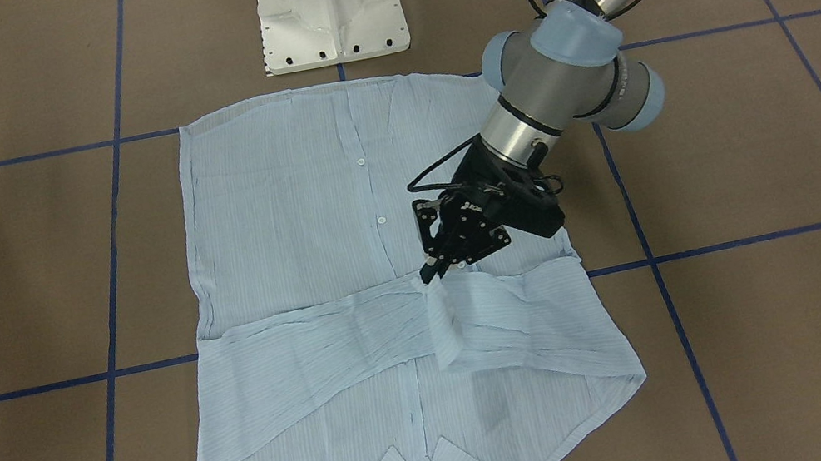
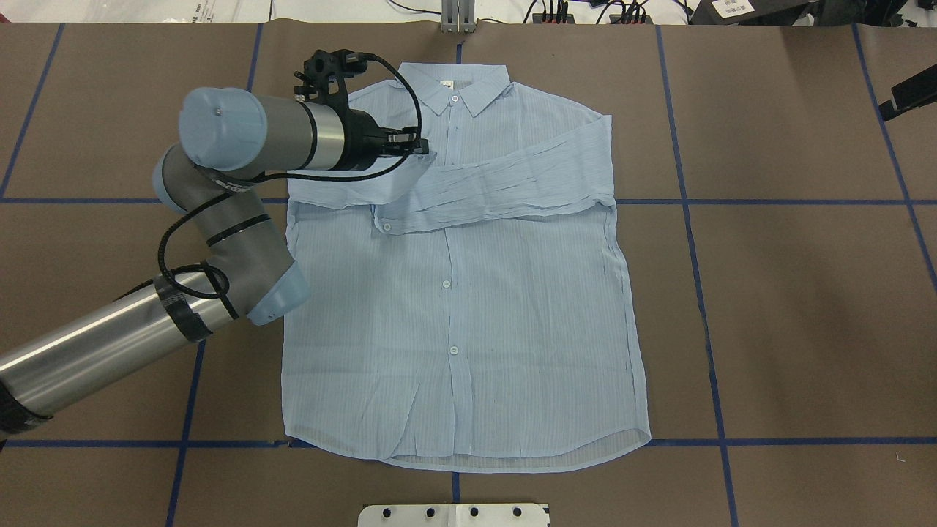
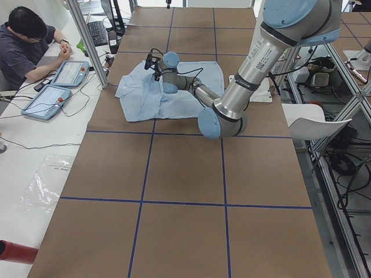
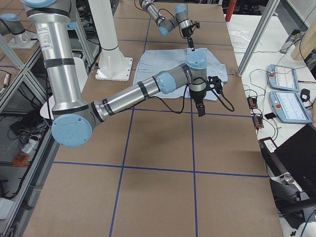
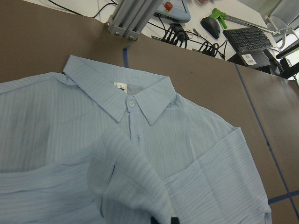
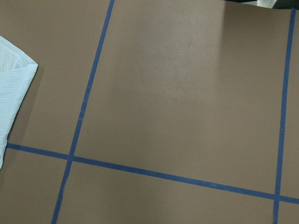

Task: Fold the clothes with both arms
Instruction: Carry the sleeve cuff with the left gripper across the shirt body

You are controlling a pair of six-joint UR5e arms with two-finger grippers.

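Observation:
The light-blue shirt (image 2: 454, 307) lies flat and buttoned on the brown table, collar (image 2: 457, 84) away from the robot. One sleeve (image 2: 512, 183) is folded across the chest. My left gripper (image 1: 433, 270) is shut on the other sleeve's end (image 1: 448, 325) and holds it just above the chest, over the folded sleeve. The left wrist view shows the collar (image 5: 121, 98), the white neck label and the held fabric (image 5: 126, 186) draped below. My right gripper (image 4: 200, 109) hangs pointing down beside the shirt, seen fully only in the exterior right view; I cannot tell if it is open. Its wrist view shows a shirt corner (image 6: 14, 93).
The white pedestal base (image 1: 329, 8) stands at the shirt's hem side. Blue tape lines (image 2: 688, 219) grid the table. An operator (image 3: 29, 46) sits at a side bench with two tablets (image 3: 58, 87). An aluminium post (image 2: 457, 18) stands beyond the collar.

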